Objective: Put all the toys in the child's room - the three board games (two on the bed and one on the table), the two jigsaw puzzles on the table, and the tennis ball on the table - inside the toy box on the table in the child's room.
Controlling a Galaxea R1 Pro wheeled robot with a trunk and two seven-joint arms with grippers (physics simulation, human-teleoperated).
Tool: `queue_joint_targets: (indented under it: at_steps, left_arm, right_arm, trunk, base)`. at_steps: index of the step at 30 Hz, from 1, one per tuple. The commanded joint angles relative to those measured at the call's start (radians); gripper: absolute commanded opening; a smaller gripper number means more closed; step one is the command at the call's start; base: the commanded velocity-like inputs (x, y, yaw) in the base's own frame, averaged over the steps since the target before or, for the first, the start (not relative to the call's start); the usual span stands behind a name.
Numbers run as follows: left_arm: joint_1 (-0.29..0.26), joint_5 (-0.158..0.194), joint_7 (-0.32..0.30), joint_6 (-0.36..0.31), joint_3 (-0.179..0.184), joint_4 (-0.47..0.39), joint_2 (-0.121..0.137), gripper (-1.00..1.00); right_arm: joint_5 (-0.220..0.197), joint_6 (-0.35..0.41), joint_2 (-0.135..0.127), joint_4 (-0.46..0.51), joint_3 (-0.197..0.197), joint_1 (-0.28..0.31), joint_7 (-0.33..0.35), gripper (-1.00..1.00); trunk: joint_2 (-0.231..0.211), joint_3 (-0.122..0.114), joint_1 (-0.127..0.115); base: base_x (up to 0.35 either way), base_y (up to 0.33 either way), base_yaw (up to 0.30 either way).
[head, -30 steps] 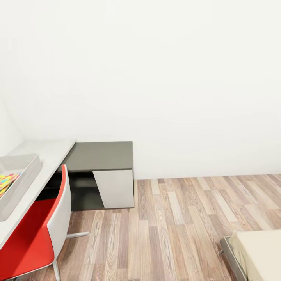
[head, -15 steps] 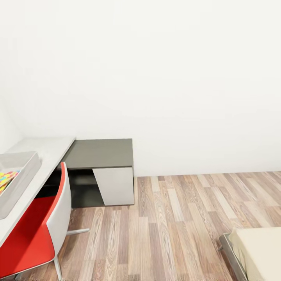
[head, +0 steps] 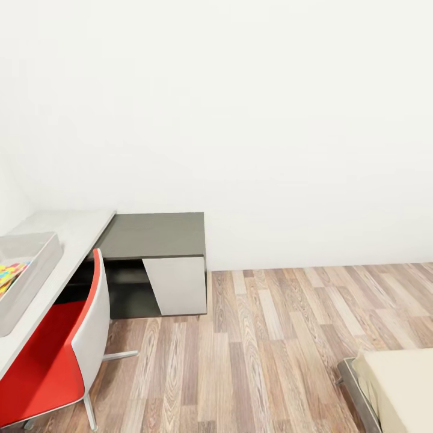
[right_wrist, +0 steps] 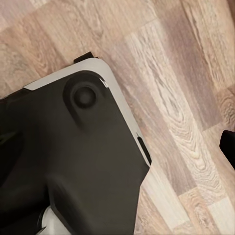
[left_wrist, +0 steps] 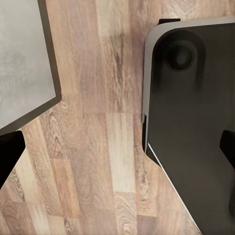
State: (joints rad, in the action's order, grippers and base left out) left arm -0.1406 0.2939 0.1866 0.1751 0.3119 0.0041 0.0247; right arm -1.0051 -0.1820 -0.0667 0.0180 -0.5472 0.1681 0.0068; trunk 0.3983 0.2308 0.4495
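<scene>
Wrist views look straight down at my dark base [left_wrist: 196,112] over the plank floor [left_wrist: 103,137]; my fingertips barely show, so I cannot tell my grip. Nearest, the red chair [head: 54,355] blocks the table [head: 72,231]. On it, the toy box [head: 27,273] holds what is probably a jigsaw puzzle [head: 9,273]. Rightward, the bed [head: 400,385] waits.

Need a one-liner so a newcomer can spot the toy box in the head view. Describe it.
Start at the L-shaped desk against the white wall, at the far left of the head view. On its pale grey top, behind the red chair, sits the toy box: a shallow light grey tray with sloping sides. It alone holds something multicoloured, a jigsaw puzzle at the picture's edge.
</scene>
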Motion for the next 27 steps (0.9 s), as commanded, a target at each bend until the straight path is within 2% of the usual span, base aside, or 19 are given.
queue_joint_targets:
  at_steps: [1,8,27]
  left_arm:
    - [-0.001,0.008,0.002,0.003,0.009,0.0,0.0,1.0]
    - [-0.001,0.008,0.002,0.003,0.008,0.0,-0.001,1.0]
    - [-0.001,0.01,0.001,0.003,0.007,0.0,-0.004,1.0]
  right_arm:
    - [-0.01,-0.002,0.0,0.0,-0.008,0.0,0.001,1.0]
    - [-0.01,-0.002,0.001,0.0,-0.009,0.001,0.0,1.0]
    - [-0.009,-0.004,0.002,0.0,-0.01,0.001,-0.001,1.0]
  trunk:
    - [0.002,0.002,0.0]
    - [0.002,-0.002,0.0]
    - [0.002,-0.031,0.0]
  base:
    - [0.0,0.0,0.0]
    - [0.0,0.0,0.015]
    - [0.0,0.0,0.066]
